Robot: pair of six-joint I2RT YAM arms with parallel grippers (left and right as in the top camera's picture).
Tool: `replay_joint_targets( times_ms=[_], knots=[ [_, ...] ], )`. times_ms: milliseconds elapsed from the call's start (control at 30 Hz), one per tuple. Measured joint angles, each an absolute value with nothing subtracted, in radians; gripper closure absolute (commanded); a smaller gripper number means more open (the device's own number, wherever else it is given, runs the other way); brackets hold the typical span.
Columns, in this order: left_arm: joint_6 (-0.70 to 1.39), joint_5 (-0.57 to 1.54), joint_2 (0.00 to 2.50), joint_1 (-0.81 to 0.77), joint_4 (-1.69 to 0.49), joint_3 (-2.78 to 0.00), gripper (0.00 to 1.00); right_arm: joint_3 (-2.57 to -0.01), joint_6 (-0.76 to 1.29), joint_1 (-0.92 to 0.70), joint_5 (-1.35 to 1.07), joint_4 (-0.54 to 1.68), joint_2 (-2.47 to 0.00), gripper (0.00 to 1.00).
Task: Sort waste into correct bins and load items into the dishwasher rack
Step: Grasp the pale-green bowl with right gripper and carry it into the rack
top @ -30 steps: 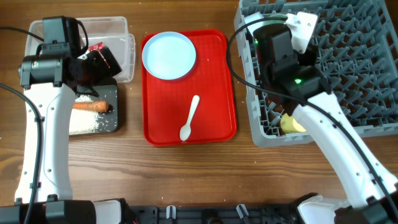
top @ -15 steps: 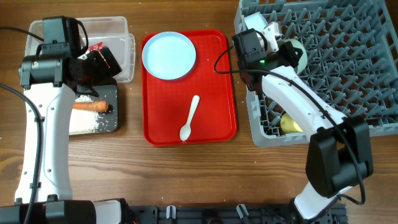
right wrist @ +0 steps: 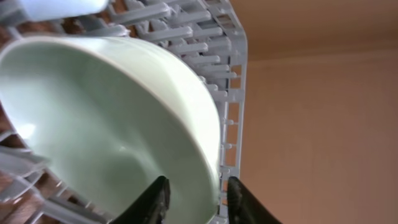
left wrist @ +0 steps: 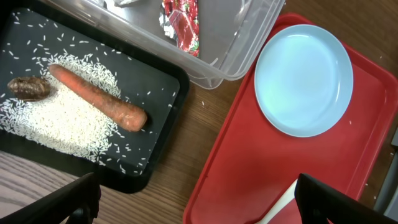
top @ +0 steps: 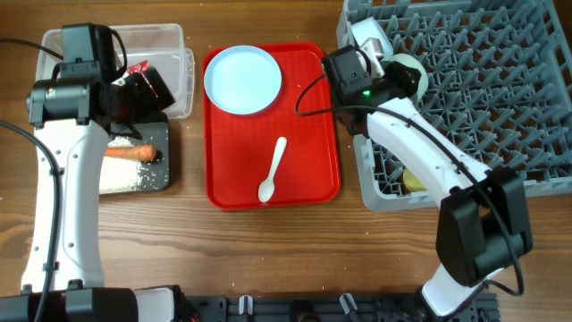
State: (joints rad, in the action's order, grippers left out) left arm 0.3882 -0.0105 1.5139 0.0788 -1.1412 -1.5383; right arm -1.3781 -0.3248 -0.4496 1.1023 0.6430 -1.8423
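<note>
My right gripper is opening at the rim of the mint-green bowl, tilted over the left part of the grey dishwasher rack. A white bowl and a yellow cup sit in the rack. My left gripper is open and empty over the clear tub holding the red wrapper. The black tray holds the carrot, rice and brown scrap. The pale blue plate and white spoon lie apart.
The plate and spoon rest on a flat red serving tray between the bins and the rack. The rack's grey wall stands just behind the bowl. Bare wooden table runs along the front.
My right arm has come down and turned, lowering the mint-green bowl at the rack's left edge. The left arm has not moved.
</note>
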Motion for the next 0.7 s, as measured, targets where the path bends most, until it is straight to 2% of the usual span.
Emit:
replay_joint_targets(
  times_ms=[67, 200, 467, 567, 700],
  knots=[
    [0.388, -0.010, 1.514, 0.079, -1.140, -1.538, 0.00, -1.378, -0.334, -0.463, 1.088, 0.643, -1.842, 0.38],
    [0.388, -0.010, 1.514, 0.079, -1.140, -1.538, 0.00, -1.378, -0.343, -0.488, 1.080, 0.644, -1.842, 0.32],
    [0.388, -0.010, 1.514, 0.079, -1.140, -1.538, 0.00, -1.378, -0.322, -0.545, 1.013, 0.647, -1.842, 0.29],
    [0.388, -0.010, 1.514, 0.079, -1.140, -1.538, 0.00, -1.378, -0.166, -0.544, 0.939, 0.669, -1.835, 0.28],
    [0.388, -0.010, 1.514, 0.079, -1.140, -1.538, 0.00, -1.376, 0.076, -0.487, 0.707, 0.672, -1.604, 0.40]
  ],
)
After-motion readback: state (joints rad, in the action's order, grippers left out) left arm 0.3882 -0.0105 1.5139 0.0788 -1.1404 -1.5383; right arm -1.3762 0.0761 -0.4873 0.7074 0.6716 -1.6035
